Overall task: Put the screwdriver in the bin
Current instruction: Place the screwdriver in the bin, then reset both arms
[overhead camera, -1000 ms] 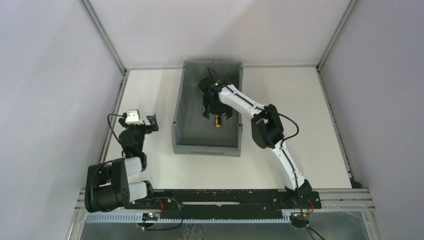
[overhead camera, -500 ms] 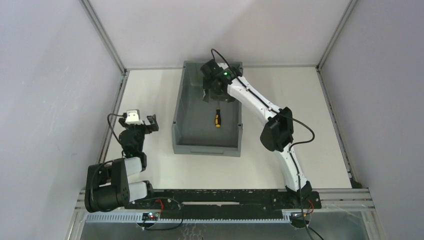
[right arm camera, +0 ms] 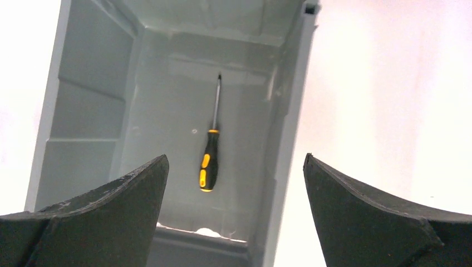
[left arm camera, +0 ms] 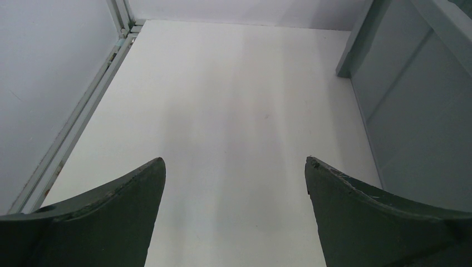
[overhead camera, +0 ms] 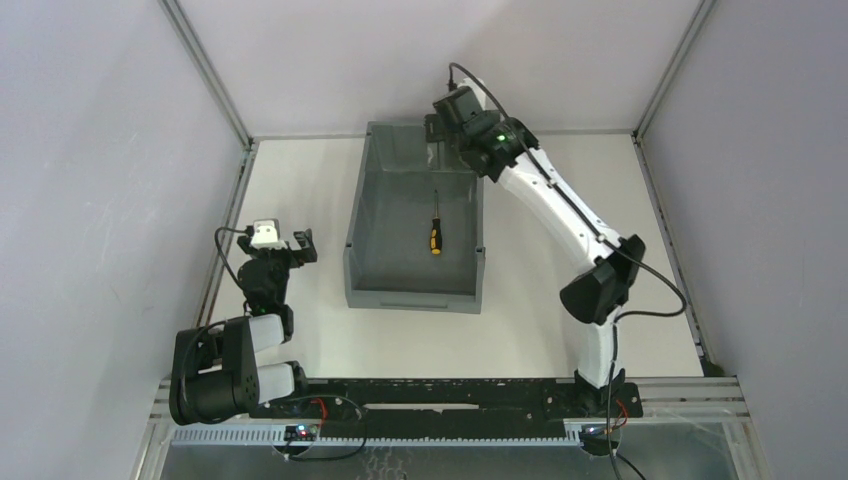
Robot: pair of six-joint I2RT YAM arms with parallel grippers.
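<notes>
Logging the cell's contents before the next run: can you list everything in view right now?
screwdriver: one, yellow-orange and black handle, dark shaft, lying flat on the bin floor
bin: one, grey, on the table, far middle
table: one, white, under everything
enclosure walls: three, pale grey, at left, back and right
left gripper: one, dark, jaws open and empty, over bare table left of the bin
right gripper: one, dark, jaws open and empty, above the bin's far end
</notes>
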